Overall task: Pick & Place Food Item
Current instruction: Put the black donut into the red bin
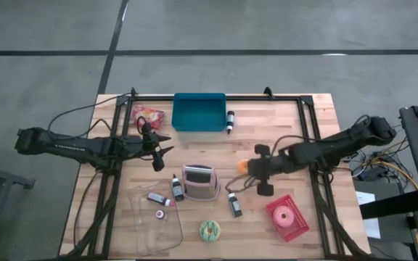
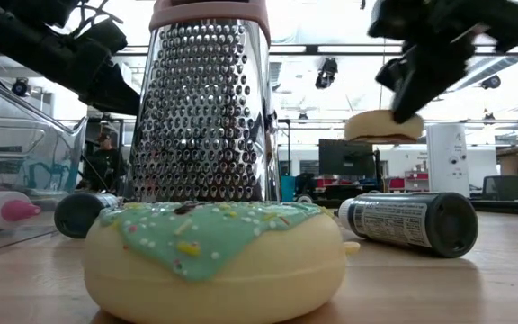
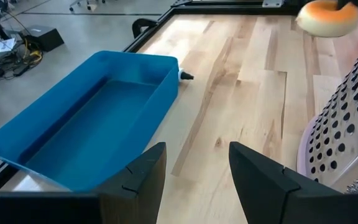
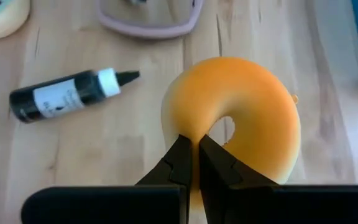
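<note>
The right gripper (image 4: pixel 191 152) is pinching the orange donut (image 4: pixel 241 118) by its ring, jaws pressed almost together through the soft rim; the donut is hanging above the counter (image 1: pixel 281 130), right of the metal grater (image 1: pixel 200 181). The blue bin (image 1: pixel 199 112) is lying further off toward the far left of it, so that, I'd judge, is the way the carry must go. The left gripper (image 3: pixel 194 168) is hovering beside that bin, jaws spread and empty; nearer the bin, yet idle. The donut is looking smooth, spongy; the grater is perforated steel.
</note>
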Available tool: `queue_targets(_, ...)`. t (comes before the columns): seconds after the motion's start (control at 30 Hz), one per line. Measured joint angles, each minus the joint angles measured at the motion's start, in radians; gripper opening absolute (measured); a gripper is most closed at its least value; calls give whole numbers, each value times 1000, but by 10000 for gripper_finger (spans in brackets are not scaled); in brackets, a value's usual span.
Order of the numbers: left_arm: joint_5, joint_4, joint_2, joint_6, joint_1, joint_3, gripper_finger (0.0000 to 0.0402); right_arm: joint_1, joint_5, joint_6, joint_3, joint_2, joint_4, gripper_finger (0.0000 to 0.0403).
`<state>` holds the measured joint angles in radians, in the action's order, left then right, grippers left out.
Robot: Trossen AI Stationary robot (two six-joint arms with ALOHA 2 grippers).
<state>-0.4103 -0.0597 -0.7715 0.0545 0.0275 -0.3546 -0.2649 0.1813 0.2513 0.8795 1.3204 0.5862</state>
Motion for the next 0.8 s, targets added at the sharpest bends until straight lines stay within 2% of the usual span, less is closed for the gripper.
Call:
queue_targets(0.5,4,51,-1,-11,0,32,177,-373,186,517,17,9,145,8)
queue_targets(0.8,21,52,-2,-7,0,32,177,-556,188,799,73,25,228,8)
